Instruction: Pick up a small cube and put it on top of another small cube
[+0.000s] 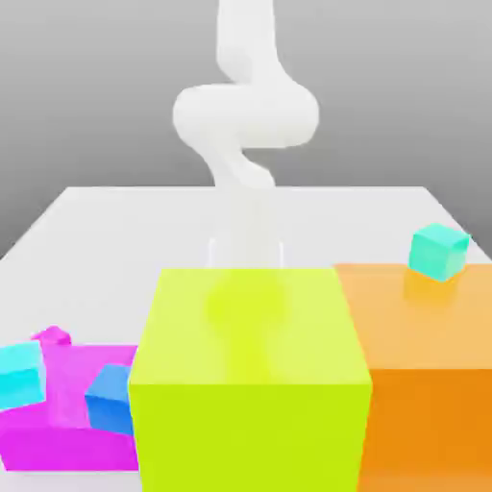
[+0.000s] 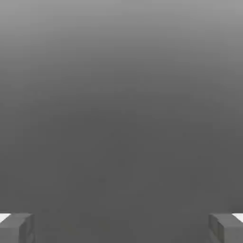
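Observation:
The small cube (image 1: 55,336) is tiny and bright magenta. It sits on the flat magenta block (image 1: 58,437) at the exterior view's left. On that same block a cyan cube (image 1: 21,375) and a blue cube (image 1: 109,396) stand close by. Another cyan cube (image 1: 439,251) rests on the orange block (image 1: 428,327) at the right. My white arm (image 1: 245,125) comes down behind the lime block (image 1: 248,384), well away from the small cube. In the hand view my gripper (image 2: 121,228) is open, its two grey fingertips (image 2: 16,228) far apart with nothing between them.
The tall lime block stands in the front middle and hides the lower part of my arm. The orange block adjoins it on the right. A pale grey table (image 1: 106,216) stretches behind the blocks.

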